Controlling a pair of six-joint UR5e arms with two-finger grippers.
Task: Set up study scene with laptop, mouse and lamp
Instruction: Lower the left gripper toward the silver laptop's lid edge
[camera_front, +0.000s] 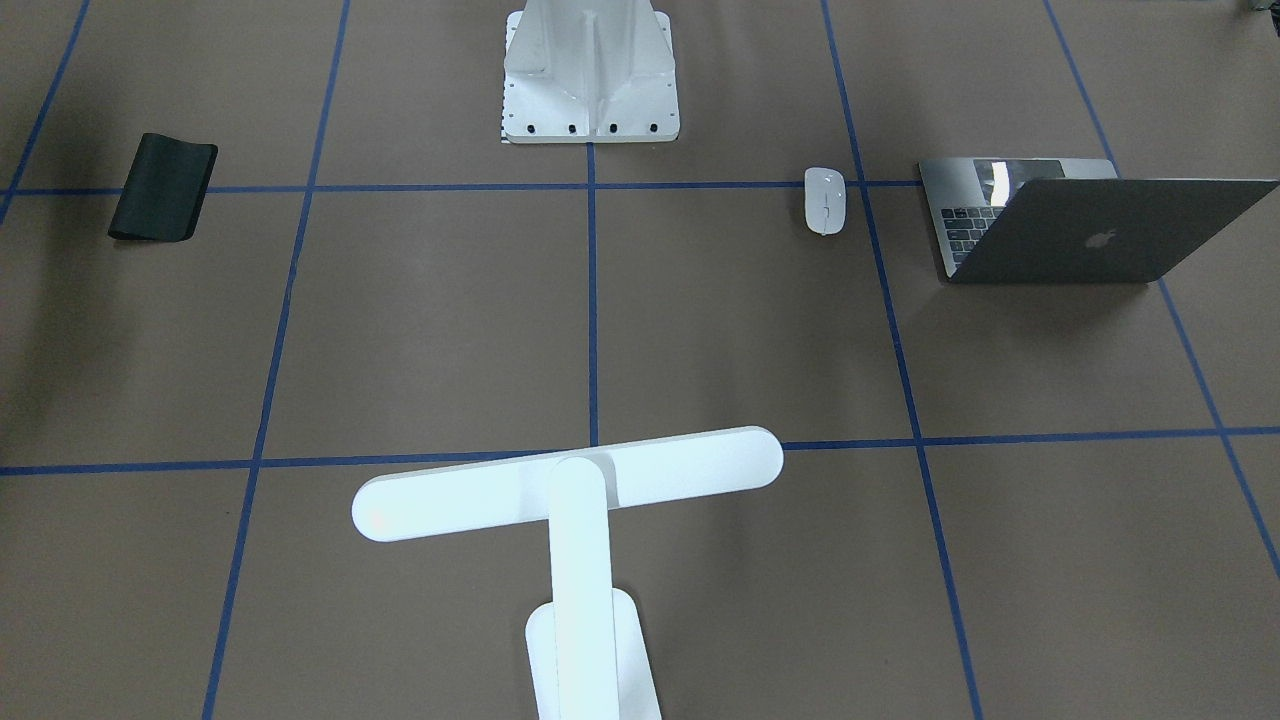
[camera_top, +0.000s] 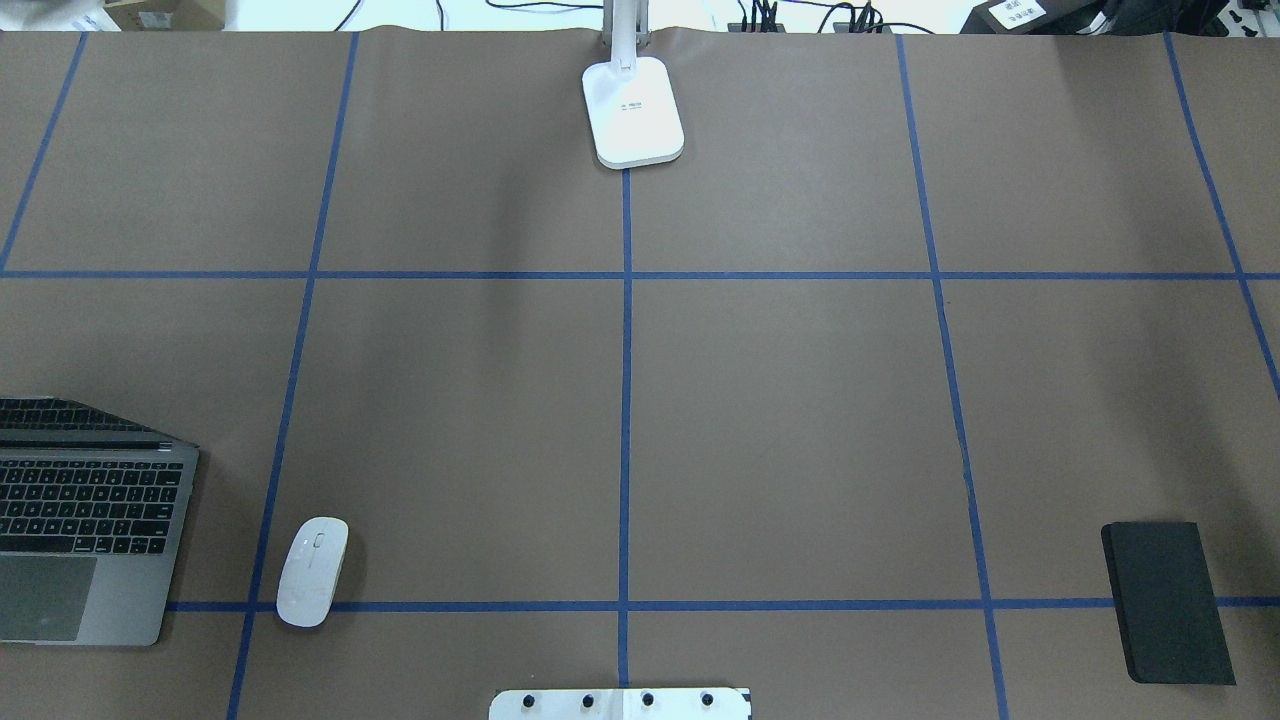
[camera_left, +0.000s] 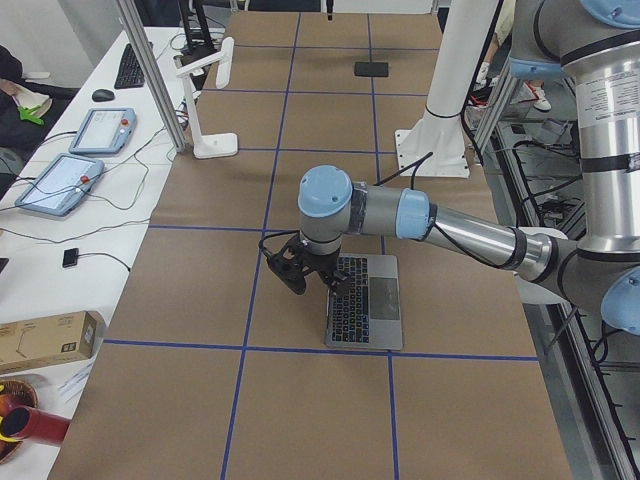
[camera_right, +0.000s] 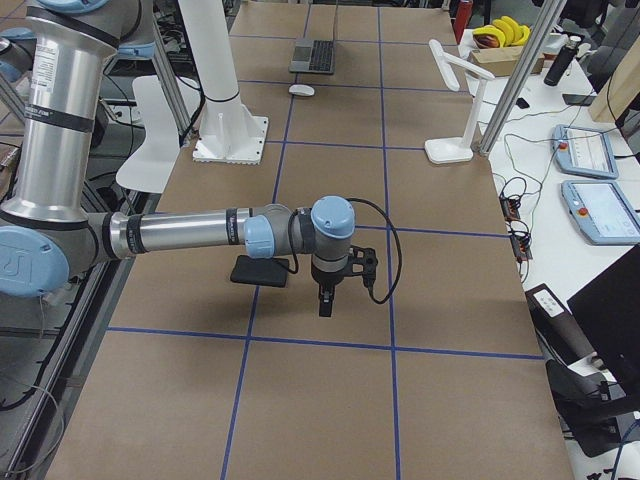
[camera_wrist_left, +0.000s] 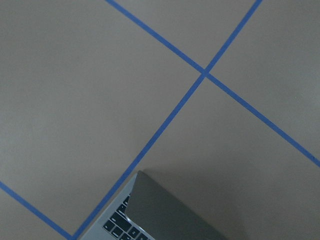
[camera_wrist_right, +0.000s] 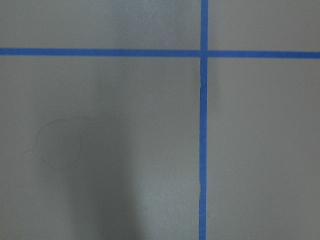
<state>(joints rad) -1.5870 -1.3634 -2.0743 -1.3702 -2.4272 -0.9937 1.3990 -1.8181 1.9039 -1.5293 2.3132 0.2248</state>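
The grey laptop lies partly open on the robot's left, near the table's front edge; it also shows in the overhead view and the left wrist view. The white mouse lies just right of it. The white lamp stands upright at the far middle edge. My left gripper shows only in the left side view, low by the laptop's lid side; it is open. My right gripper shows only in the right side view, pointing down beside the mouse pad; it is open.
A black mouse pad lies at the near right. The white bolted pedestal stands at the near middle edge. Blue tape lines divide the brown table. Tablets and cables lie on a side desk past the far edge.
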